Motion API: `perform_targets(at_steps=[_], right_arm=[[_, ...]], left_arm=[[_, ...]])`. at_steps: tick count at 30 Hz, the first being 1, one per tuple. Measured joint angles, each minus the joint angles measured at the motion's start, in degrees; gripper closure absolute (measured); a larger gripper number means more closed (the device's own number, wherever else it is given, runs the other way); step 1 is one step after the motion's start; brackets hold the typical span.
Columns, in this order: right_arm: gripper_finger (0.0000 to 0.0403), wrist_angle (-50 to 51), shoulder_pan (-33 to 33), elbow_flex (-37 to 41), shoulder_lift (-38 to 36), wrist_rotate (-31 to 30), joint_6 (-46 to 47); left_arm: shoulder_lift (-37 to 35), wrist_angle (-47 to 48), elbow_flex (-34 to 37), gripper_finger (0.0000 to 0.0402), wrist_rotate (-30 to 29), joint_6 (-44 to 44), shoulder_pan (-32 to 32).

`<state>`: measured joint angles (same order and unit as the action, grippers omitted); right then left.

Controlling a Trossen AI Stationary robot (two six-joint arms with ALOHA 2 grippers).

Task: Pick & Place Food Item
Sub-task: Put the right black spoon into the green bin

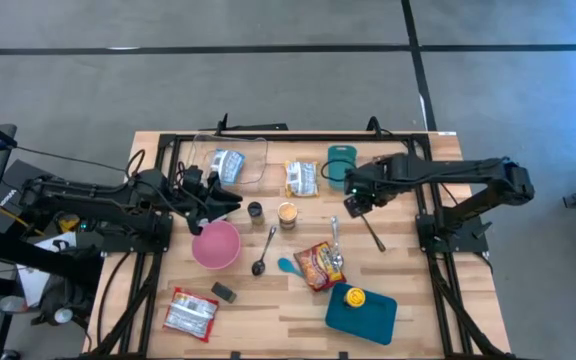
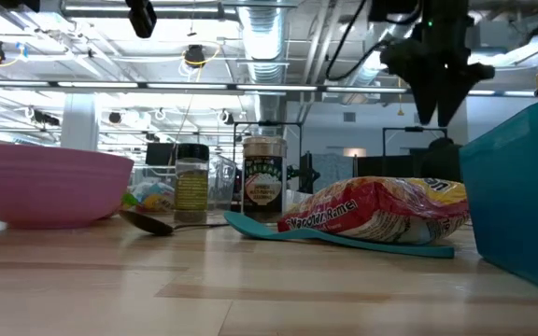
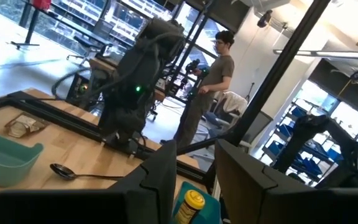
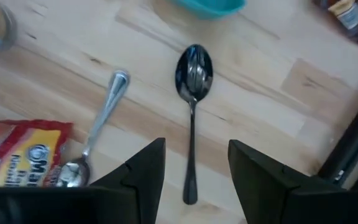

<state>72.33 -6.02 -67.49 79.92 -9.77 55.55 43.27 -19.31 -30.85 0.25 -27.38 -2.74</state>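
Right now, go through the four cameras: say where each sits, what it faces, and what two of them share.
High view: overhead, facing straight down on the table; both arms show.
Low view: at tabletop height, facing across the ramen packet into the room; one gripper hangs from above.
Left wrist view: on the left arm, facing past its fingers to the other arm and a standing person.
Right wrist view: on the right arm, facing down past the open right gripper onto a dark spoon.
Shared: that spoon appears overhead too.

Ramen packet (image 1: 318, 266): red and yellow, lying flat on the bench, a metal spoon (image 1: 335, 248) resting across its edge, a teal spoon (image 1: 288, 266) just beside it, near the teal tray (image 1: 363, 312).
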Motion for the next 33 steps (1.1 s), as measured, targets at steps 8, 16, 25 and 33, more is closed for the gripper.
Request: perform_targets(at_steps=[8,16,25,33], right_arm=[[0.0246,-5.66,-0.32,8.77,0.00,2.53,-0.04],[0.0281,-14.36,-2.41,16.71,0.00,5.45,-3.78],[0.0287,-19.99,-4.32,20.72,0.00,5.43,-5.89],[0.0287,-26.12,-4.70,24.81,0.00,5.79,-7.97]], left_arm=[[0.00,-0.02,0.00,0.0296,-0.02,0.13,0.02],[0.00,-0.18,0.00,0.0296,-0.02,-0.02,0.02],[0.00,-0.17,0.00,0.0296,-0.08,0.02,0.02],[0.00,-0.16,0.00,0.0296,-0.83,0.07,0.02]])
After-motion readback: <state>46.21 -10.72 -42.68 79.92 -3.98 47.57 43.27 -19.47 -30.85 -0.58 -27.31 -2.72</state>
